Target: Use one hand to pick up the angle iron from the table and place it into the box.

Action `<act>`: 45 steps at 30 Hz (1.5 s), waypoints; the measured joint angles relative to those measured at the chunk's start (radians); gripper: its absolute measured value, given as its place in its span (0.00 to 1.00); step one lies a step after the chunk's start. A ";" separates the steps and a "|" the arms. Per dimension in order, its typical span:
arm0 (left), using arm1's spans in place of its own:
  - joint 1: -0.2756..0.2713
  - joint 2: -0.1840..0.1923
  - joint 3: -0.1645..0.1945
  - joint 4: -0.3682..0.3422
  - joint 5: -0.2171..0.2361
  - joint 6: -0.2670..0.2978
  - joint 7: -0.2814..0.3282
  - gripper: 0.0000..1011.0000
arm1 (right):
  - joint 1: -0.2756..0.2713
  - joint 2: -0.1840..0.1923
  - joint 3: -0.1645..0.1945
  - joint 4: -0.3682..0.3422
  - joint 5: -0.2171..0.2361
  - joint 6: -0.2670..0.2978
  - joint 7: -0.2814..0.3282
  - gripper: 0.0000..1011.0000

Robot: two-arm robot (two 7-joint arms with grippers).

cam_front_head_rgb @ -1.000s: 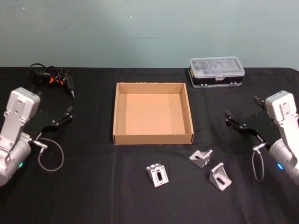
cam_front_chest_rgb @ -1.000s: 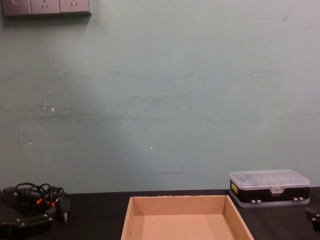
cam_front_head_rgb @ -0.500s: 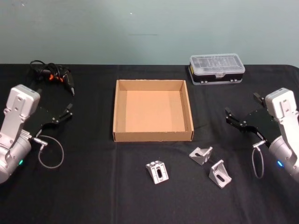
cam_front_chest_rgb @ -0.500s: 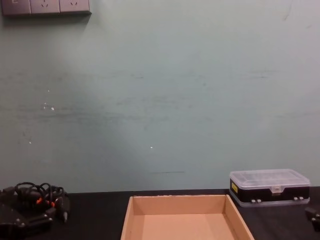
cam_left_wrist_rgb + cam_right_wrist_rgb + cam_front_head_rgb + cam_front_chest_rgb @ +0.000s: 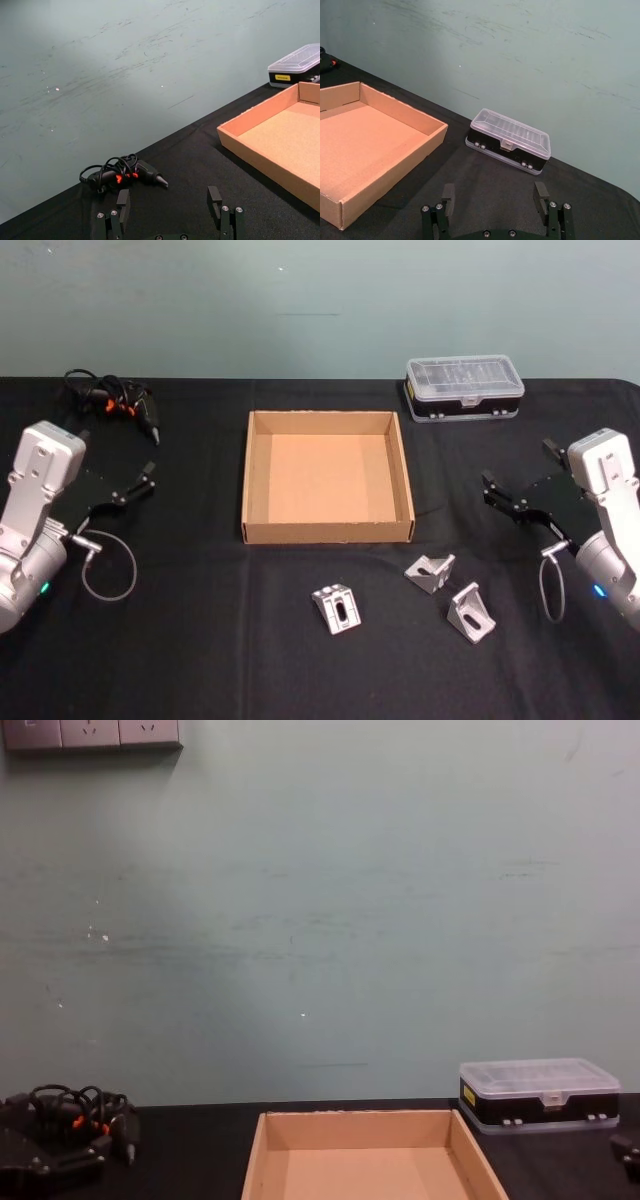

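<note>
Over the last second the whole scene has slid slightly upward in the head view, all of it together. The brackets, the box and both arms have kept their places against one another, and in the last half second nothing has shifted.

Three angle irons lie on the bench (image 5: 200,650), in front of the box on the robot's side, none of them touching it. One angle iron (image 5: 337,609) sits near the middle with a slotted face turned up. A second (image 5: 430,573) lies just off the box's near right corner, and a third (image 5: 470,614) is just beside it, a little nearer the robot. They are stubby pieces with no clear long axis, and each sits skewed to the box's edges.

The box (image 5: 327,532) is empty, its open top clear for a drop from above.

The right pincer (image 5: 518,468) hovers to the right of the box, jaws apart and empty. All three brackets lie to its left and nearer the robot, the right-hand pair close by. The left pincer (image 5: 116,460), also spread and empty, hangs well apart on the far side. I judge the right arm the natural one: it would swing inward and back, then down onto the second bracket.
</note>
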 joint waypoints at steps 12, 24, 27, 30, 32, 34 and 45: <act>0.000 0.000 0.000 0.000 0.000 0.000 0.000 1.00 | 0.000 0.000 0.000 0.000 0.000 0.000 0.000 0.99; 0.000 0.000 0.000 0.000 0.000 0.000 0.000 1.00 | 0.000 0.000 0.000 0.000 0.000 0.000 0.000 0.99; 0.000 0.000 0.000 0.000 0.000 0.000 0.000 1.00 | -0.002 -0.002 0.004 0.000 -0.002 -0.012 0.001 0.99; 0.000 0.000 0.000 0.000 0.000 0.000 0.000 1.00 | -0.014 -0.004 0.019 -0.016 -0.003 -0.037 0.002 0.99; 0.000 0.000 0.000 0.000 0.000 0.000 0.000 1.00 | -0.031 0.003 0.031 -0.044 0.004 -0.040 0.011 0.99; 0.000 0.000 0.000 0.000 0.000 0.000 0.000 1.00 | -0.045 0.010 0.039 -0.071 0.012 -0.038 0.020 0.99; 0.000 0.000 0.000 0.000 0.000 0.000 0.000 1.00 | -0.227 0.143 0.122 -0.380 0.143 0.149 0.120 0.99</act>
